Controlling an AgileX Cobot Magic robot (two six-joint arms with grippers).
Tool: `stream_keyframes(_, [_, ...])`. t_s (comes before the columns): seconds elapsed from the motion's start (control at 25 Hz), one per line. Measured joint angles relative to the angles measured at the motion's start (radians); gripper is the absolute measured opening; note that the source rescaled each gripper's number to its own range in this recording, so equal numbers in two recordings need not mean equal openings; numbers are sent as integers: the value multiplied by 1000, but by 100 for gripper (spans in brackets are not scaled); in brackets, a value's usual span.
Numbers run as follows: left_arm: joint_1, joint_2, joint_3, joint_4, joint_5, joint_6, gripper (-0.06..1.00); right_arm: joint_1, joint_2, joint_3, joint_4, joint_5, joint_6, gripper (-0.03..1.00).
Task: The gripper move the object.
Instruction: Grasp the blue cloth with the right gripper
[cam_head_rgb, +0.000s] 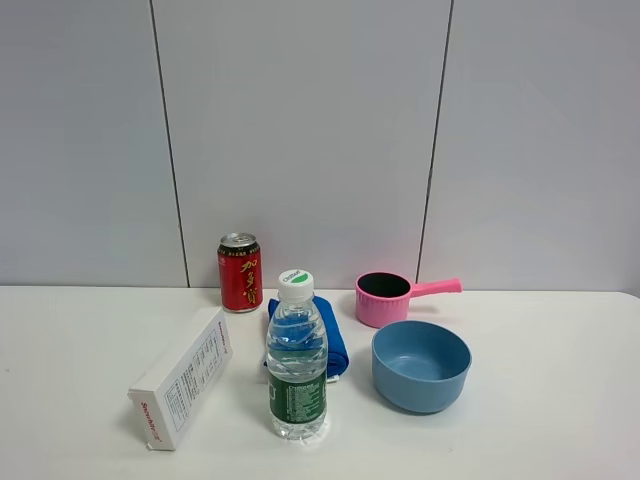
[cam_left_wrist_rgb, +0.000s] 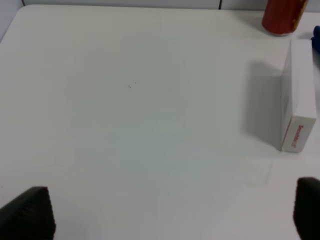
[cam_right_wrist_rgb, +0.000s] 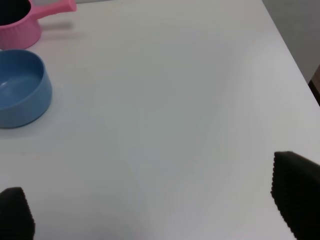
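The left gripper and the right gripper both have their jaws wide apart over the white table, holding and touching nothing. Which object is to be moved cannot be told. From the water bottle, the white box lies at 9 o'clock, the red can at 11, the blue cloth at 12, the pink saucepan at 1 and the blue bowl at 3.

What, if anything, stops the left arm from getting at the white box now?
Probably nothing, so likely yes. The left tool is open over bare table, and the box lies close by with no thing between them. The can stands beyond the box, out of the way.
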Motion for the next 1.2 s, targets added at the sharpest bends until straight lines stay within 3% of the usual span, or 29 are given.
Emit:
stream_keyframes(0.76, [0,0,0,0,0,0,100,0,0,0,6,0,-14,98])
stream_keyframes(1.0, [0,0,0,0,0,0,100,0,88,-33,155,-25,-83,98])
stream_keyframes(1.2, [0,0,0,0,0,0,100,0,339,-146,293,-103,-186,98])
